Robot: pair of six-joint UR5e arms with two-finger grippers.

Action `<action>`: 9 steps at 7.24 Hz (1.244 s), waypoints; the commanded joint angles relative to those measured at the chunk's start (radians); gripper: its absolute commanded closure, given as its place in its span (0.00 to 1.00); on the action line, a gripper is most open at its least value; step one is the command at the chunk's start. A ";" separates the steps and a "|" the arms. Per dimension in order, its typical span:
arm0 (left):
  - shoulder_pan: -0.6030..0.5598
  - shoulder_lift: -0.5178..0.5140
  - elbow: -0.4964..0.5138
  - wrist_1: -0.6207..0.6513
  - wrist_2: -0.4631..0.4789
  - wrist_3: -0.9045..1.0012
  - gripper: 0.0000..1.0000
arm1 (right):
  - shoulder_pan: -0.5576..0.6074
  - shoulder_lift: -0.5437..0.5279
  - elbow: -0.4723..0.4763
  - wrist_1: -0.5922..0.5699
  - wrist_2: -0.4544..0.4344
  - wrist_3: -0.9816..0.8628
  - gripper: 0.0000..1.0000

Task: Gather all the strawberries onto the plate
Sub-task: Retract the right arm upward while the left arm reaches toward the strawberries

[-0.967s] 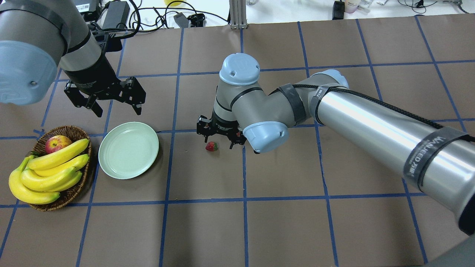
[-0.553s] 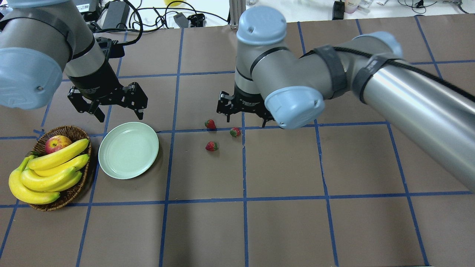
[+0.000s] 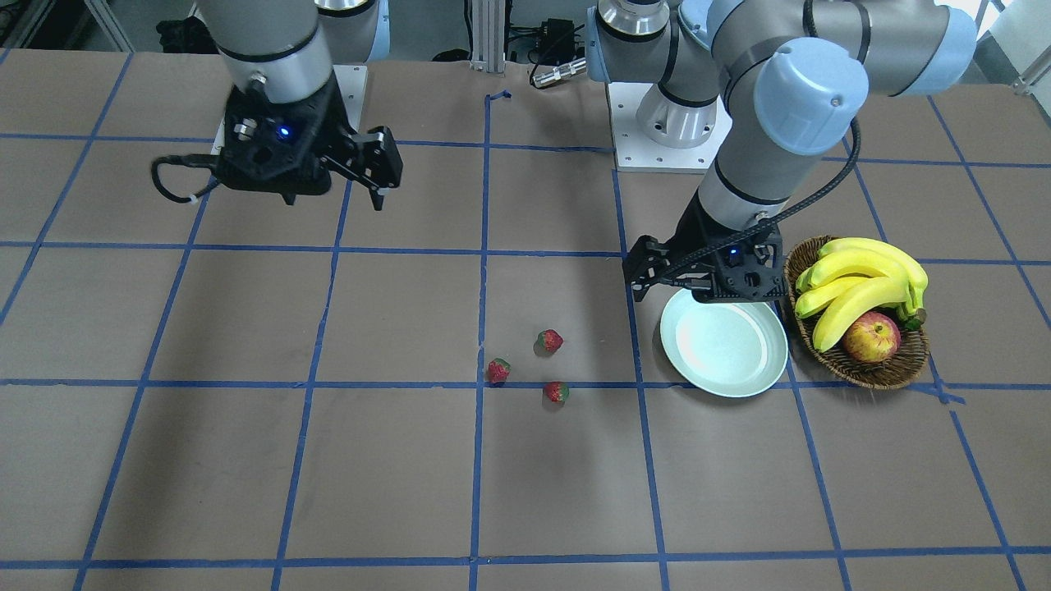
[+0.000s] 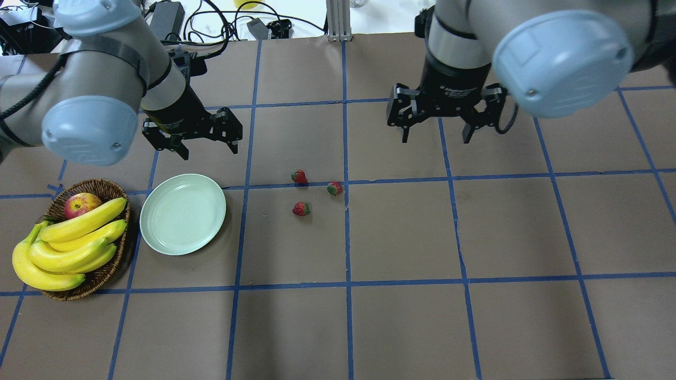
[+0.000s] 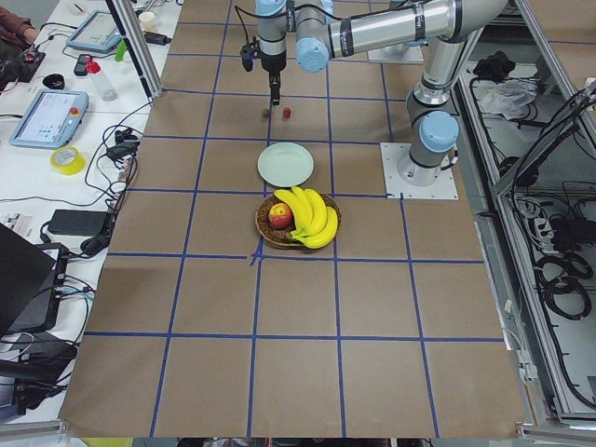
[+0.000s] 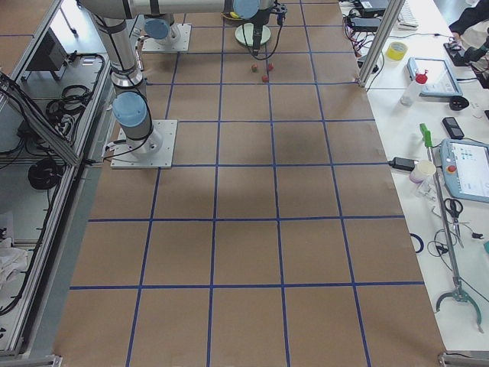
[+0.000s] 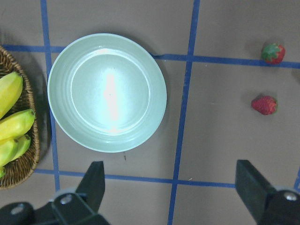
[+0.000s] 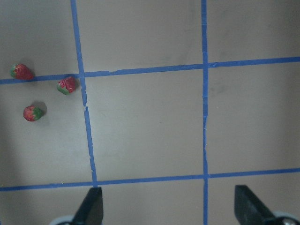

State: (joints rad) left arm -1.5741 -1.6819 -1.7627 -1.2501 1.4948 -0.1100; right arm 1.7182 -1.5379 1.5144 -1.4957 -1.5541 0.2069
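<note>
A brown paper-covered table (image 4: 401, 322) marked into squares by blue tape lines (image 4: 347, 237), seen from above and behind a two-armed robot. Three small red strawberries lie in a loose cluster on the table near a crossing of the tape, none touching another. The far strawberry (image 4: 299, 177) sits against a tape line, the greener strawberry (image 4: 334, 188) sits on the same line just beside the crossing, and the near strawberry (image 4: 301, 209) lies on bare paper closer to the robot. To the left of the cluster, clearly apart from it, rests the plate (image 4: 182, 214), round, shallow and pale mint green, flat on the table with light shining off its centre. Just beside the plate on its left stands a brown wicker basket (image 4: 100, 183) holding a bunch of yellow bananas (image 4: 74, 237) and a red-yellow apple (image 4: 82, 204). The left gripper (image 4: 209, 152) hangs in the air by the plate, its two black fingers spread wide and holding nothing; its wrist camera looks straight down on the plate, with two strawberries off to the side. The right gripper (image 4: 435, 138) hangs high above the table on the other side of the cluster, well apart from it, fingers likewise spread wide and holding nothing
</note>
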 commanded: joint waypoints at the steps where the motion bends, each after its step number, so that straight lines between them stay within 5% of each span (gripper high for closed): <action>1: -0.046 -0.065 -0.012 0.139 -0.056 -0.129 0.00 | -0.071 -0.037 -0.093 0.171 -0.012 -0.067 0.00; 3: -0.066 -0.125 -0.017 0.246 -0.057 -0.140 0.00 | -0.086 -0.042 -0.055 0.134 -0.006 -0.093 0.00; 4: -0.078 -0.159 -0.021 0.257 -0.054 -0.143 0.00 | -0.086 -0.050 0.001 -0.011 -0.012 -0.107 0.00; 9: -0.135 -0.306 -0.023 0.365 -0.054 -0.287 0.04 | -0.091 -0.057 0.009 -0.139 -0.021 -0.121 0.00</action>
State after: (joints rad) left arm -1.7040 -1.9479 -1.7852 -0.9204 1.4425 -0.3736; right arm 1.6288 -1.5968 1.5228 -1.6031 -1.5727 0.0875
